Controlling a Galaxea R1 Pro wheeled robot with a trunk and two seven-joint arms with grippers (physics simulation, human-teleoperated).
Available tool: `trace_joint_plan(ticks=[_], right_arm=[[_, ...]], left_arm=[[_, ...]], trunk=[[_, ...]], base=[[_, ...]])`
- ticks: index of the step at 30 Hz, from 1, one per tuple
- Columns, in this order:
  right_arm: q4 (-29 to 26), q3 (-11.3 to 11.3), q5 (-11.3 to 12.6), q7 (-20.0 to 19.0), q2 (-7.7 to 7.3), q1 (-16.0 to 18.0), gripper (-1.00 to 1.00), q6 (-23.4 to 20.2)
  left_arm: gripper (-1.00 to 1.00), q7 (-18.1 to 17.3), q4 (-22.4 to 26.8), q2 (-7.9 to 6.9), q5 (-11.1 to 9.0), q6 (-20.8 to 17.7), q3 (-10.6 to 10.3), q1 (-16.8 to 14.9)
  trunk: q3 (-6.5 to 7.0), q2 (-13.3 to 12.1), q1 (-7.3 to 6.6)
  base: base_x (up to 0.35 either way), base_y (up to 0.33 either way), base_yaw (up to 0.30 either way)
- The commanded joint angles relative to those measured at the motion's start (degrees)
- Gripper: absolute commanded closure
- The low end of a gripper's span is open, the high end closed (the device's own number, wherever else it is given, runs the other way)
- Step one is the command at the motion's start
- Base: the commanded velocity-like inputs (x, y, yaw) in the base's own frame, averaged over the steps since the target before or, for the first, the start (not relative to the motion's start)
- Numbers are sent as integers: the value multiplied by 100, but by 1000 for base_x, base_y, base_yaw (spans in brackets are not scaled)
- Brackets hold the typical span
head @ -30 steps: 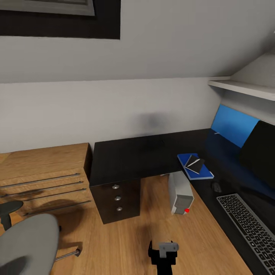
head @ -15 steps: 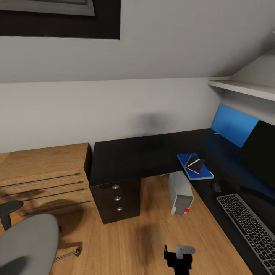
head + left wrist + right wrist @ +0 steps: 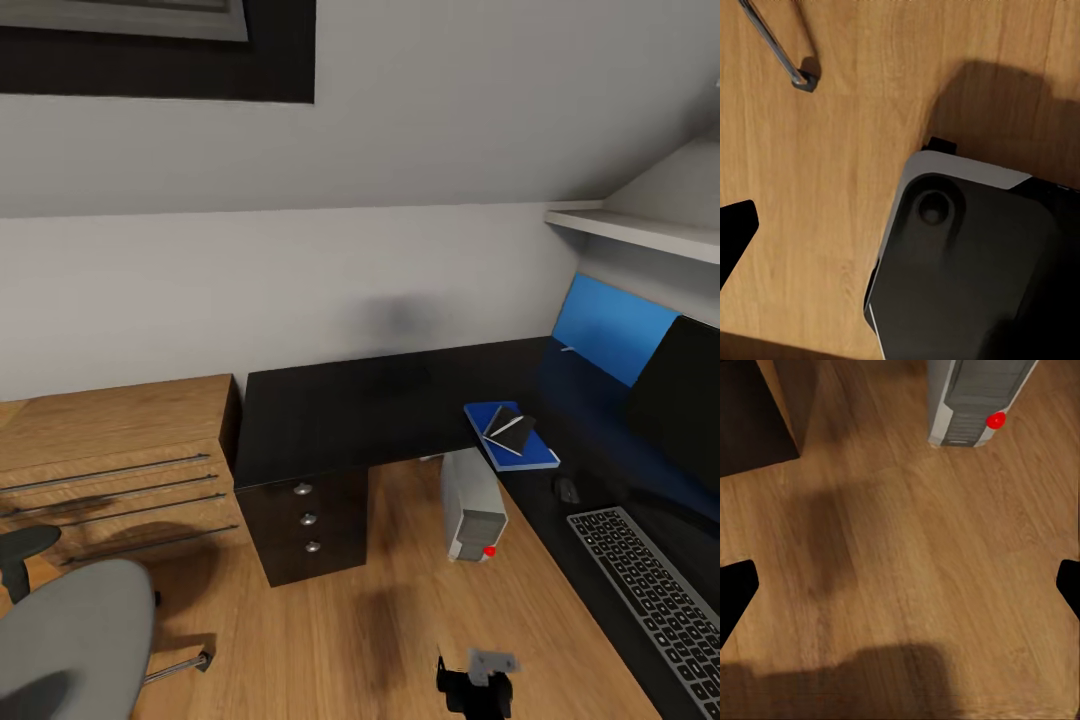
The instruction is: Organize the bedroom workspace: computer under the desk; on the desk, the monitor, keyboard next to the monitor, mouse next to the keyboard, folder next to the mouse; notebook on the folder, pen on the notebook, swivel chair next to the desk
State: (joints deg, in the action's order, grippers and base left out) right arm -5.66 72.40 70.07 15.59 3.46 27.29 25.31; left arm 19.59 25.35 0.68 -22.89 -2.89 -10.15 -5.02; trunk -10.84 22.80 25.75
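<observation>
Inspection starts at the desk (image 3: pixel 350 410), my landmark throughout. The folder (image 3: pixel 525 450) lies flat on the desk top near its inner corner, with the notebook (image 3: pixel 510 424) stacked on it, lying askew, and the pen (image 3: pixel 503 427) across the notebook; I judge that stack finished. The mouse (image 3: pixel 567 489) sits on the desk just beyond the folder, the keyboard (image 3: pixel 655 590) next after it, and the monitor (image 3: pixel 680 400) stands behind both on the same top. The computer (image 3: pixel 472 505) stands upright on the wooden floor, half tucked under the desk edge below the folder, red mark outward. The order along the top matches what the task asks, so these items look placed for good.

The desk's only containers, the drawers (image 3: pixel 307 520), are closed; contents not visible.

Outstanding item: the swivel chair (image 3: pixel 70 640) stands well apart from the desk, out past the wooden cabinet (image 3: pixel 115 470). I judge it the remaining job.

My right gripper (image 3: pixel 900 592) points down at bare floor in front of the computer, fingers spread wide and empty. My left gripper (image 3: pixel 735 238) shows one fingertip over the floor; whether it is spread I cannot tell.
</observation>
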Motion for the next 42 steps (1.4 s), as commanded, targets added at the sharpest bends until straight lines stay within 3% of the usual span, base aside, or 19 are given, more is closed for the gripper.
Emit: trace_joint_plan(ticks=[1, 5, 8, 12, 19, 25, 33, 42], right_arm=[[-3, 42, 48, 17, -24, 4, -100, -119], [7, -57, 264, -143, -172, 4, -100, -653], [14, -135, 574, -263, -280, 4, -100, -1022], [18, -169, 754, -302, -319, 4, -100, -1127], [23, -184, 880, -323, -322, 4, -100, -565], [28, -172, 910, -327, -305, 3, -100, -49], [29, -165, 916, -328, -292, -7, -100, 129], [30, -157, 912, -329, -201, -13, -100, 176]], left_arm=[[-100, 47, 5, -8, -37, -28, -48, -9], [-100, 34, -31, -8, -39, -28, -48, -26], [-100, 29, -54, 0, -40, -19, -48, -32], [-100, 9, -60, 13, -40, -8, -48, -33], [-100, -90, -64, 27, -34, 122, -46, -34], [-100, -119, -80, 32, -33, 635, -43, -35], [-100, -129, -166, 35, -29, 1240, -56, -35], [-100, -131, -286, 35, -23, 1406, -65, -35]], trunk=[[-11, 11, 3], [-11, 11, 3], [-11, 11, 3], [-11, 11, 3], [-11, 11, 3], [-11, 11, 3], [-11, 11, 3], [-11, 11, 3]], base=[[0, 0, 0], [0, 0, 0], [0, 0, 0], [0, 0, 0], [0, 0, 0], [0, 0, 0], [0, 0, 0], [-10, -19, 8]])
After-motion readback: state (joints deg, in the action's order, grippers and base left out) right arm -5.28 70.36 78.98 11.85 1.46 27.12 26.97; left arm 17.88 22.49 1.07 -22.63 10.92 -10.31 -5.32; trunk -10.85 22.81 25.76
